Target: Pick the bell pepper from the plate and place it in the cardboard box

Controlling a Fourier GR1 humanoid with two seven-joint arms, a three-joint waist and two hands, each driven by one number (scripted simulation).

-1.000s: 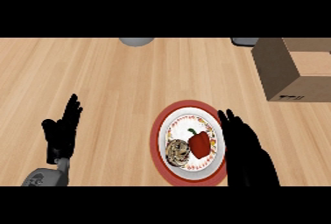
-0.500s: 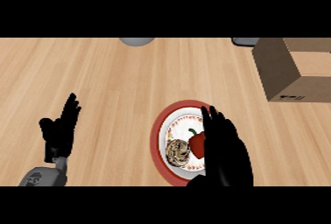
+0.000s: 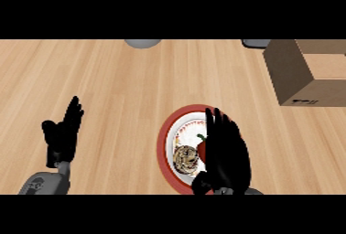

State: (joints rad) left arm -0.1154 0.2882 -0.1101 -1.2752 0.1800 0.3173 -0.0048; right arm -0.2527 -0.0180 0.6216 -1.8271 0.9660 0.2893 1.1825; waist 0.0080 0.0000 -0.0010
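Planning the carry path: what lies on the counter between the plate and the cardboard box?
Nothing: in the head view, only bare wooden counter separates the plate from the cardboard box.

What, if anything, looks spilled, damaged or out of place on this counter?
Nothing stands out. The plate lies flat with the bell pepper on it, partly hidden by the open right hand above it. The cardboard box stands upright at the far right. The left hand rests open at the left.

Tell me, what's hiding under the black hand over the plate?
The red bell pepper peeks out beside the right hand; its right part and that side of the plate are covered.
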